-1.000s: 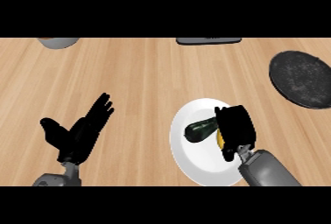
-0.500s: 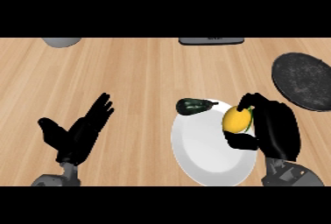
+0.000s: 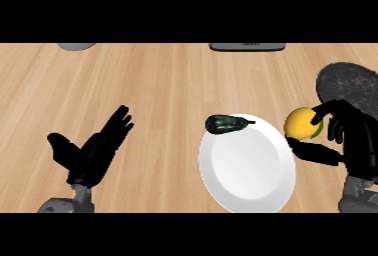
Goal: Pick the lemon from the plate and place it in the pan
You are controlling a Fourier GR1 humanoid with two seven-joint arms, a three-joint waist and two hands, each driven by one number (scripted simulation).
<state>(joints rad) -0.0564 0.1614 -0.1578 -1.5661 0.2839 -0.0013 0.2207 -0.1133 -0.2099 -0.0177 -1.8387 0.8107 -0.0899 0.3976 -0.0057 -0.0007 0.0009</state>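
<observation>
A: Where is the lemon (image 3: 301, 123) sitting at this moment?

B: It is sitting in the right hand (image 3: 347, 142), off the white plate (image 3: 247, 172) — the fingers (image 3: 330, 108) are curling over its top and the thumb is closing in underneath, so the fruit is being pinched between them. It is hovering just past the plate's right rim, between the plate and the dark pan (image 3: 352, 85).

A: Is it reaching the pan?

B: Not yet. The pan is lying at the right edge of the wooden counter (image 3: 162, 80), up and to the right of the lemon, and the lemon is showing against the counter wood rather than the pan's dark inside.

A: What is lying by the plate?

B: A dark green object (image 3: 225, 123) — I cannot tell what kind — is resting at the plate's upper rim, overlapping it slightly. The plate's face is showing plain white.

A: And the left hand (image 3: 92, 150)?

B: It is resting at the lower left, fingers straight and spread, thumb out to the side, holding nothing.

A: Anything else on the counter?

B: A grey thing (image 3: 77, 46) and a dark flat thing (image 3: 247, 46) are peeking in at the far edge.
</observation>
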